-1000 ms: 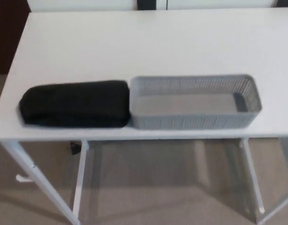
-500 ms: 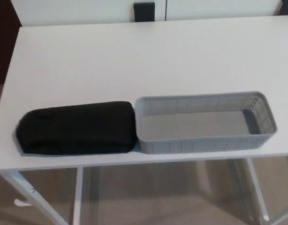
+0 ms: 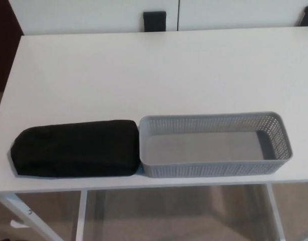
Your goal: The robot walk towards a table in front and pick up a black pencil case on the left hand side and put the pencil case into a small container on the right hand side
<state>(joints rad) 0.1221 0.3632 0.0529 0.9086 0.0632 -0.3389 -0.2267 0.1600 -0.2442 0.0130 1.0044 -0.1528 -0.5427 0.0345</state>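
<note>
Nowhere over the worktop (image 3: 144, 65) does either hand show, so nothing can be said of their fingers; the robot looks to be at the approach step, with no reach begun. Nearest the front edge on the left lies the case (image 3: 76, 148), a long black soft pouch, flat on its side and running parallel to the edge. Its right end touches, or all but touches, the left wall of the basket (image 3: 214, 169), a grey perforated tray set in the same line and empty. The two sit end to end along the front, probably so that both fall within easy reach from the near side and the carry is short: lift, shift right, lower. The basket is about as long as the case, so the case would likely need to go in lengthwise, kept level. The left hand seems the natural one for the pick, given the case's side. Behind them the worktop is bare.
</note>
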